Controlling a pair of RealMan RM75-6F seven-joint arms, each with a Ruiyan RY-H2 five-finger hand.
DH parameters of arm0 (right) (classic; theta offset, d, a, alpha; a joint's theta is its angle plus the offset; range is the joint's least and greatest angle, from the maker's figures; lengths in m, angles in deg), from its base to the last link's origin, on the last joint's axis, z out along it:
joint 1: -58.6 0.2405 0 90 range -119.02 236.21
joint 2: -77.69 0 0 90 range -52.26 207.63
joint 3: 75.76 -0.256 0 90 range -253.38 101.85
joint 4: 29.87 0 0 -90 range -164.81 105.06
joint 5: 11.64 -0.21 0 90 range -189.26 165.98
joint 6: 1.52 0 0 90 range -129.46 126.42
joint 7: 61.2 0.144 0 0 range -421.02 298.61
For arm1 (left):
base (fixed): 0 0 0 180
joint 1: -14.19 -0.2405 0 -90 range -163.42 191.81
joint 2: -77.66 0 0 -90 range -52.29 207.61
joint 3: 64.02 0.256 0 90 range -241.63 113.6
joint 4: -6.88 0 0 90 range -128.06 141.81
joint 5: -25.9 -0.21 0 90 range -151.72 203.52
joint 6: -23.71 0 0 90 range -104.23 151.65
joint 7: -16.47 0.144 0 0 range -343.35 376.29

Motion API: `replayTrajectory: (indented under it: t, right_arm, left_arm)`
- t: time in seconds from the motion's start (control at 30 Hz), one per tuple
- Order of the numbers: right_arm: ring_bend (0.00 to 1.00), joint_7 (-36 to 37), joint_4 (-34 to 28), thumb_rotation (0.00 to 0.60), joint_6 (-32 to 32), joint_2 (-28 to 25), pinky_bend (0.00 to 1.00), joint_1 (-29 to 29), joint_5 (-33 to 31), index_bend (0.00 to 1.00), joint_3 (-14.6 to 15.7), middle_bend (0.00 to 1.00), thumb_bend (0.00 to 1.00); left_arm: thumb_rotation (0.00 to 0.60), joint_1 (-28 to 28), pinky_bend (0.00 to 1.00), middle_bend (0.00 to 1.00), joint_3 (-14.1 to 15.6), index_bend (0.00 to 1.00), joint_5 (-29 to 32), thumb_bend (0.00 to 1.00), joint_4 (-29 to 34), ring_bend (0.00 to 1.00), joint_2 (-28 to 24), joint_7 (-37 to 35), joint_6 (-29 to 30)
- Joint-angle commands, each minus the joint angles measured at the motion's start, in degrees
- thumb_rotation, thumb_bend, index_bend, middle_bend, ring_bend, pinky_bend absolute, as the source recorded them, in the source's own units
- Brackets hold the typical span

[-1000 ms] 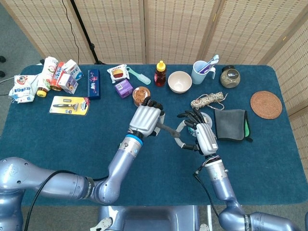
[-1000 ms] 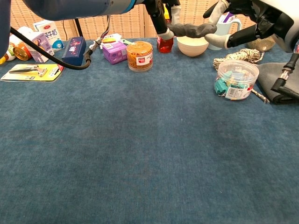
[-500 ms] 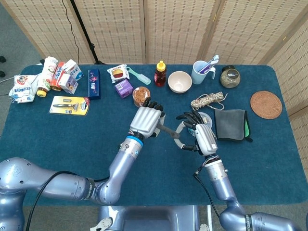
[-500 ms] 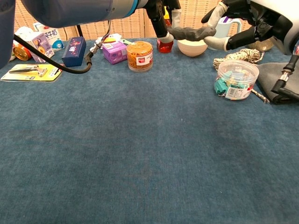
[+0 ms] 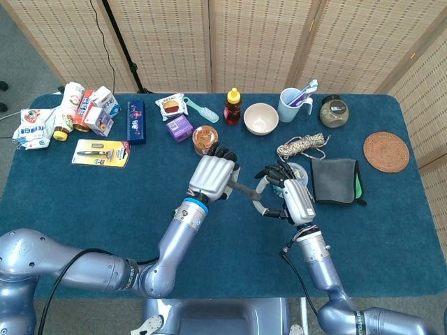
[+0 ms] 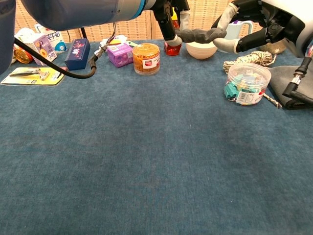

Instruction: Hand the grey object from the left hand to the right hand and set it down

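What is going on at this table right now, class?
The robot is passing a grey object between its hands above the blue table. The left hand holds one end, and the right hand has its fingers around the other end. The object is in the air, not yet set down.

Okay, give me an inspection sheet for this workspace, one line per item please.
Surface: blue cloth table.
Job's things: grey object held in the air between both hands.
Clutter: bowl, cup, rope, clip tub, grey cloth, coaster, cartons.
Hands: left hand grips one end; right hand touches the other.
Cables: black cable.
Surroundings: wicker screens.
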Motion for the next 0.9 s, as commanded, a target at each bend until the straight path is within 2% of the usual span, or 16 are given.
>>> replayTrajectory:
  t: [0.03,0.9]
  right_arm:
    - [0.22,0.1,0.0,0.6,0.1,0.0,0.06,-0.1,-0.1,0.71,0.0,0.36,0.76]
    - [0.22,2.4,0.1,0.6,0.5,-1.3,0.06,-1.1,-0.8,0.72,-0.6,0.36,0.78]
  left_arm:
    - [0.6,-0.1,0.0,0.28,0.0,0.77,-0.1,0.5,0.0,0.13,0.0,0.0,0.0]
    - [0.6,-2.8,0.0,0.27,2.0,0.77,-1.5,0.5,-1.9,0.09,-1.6,-0.4,-1.5]
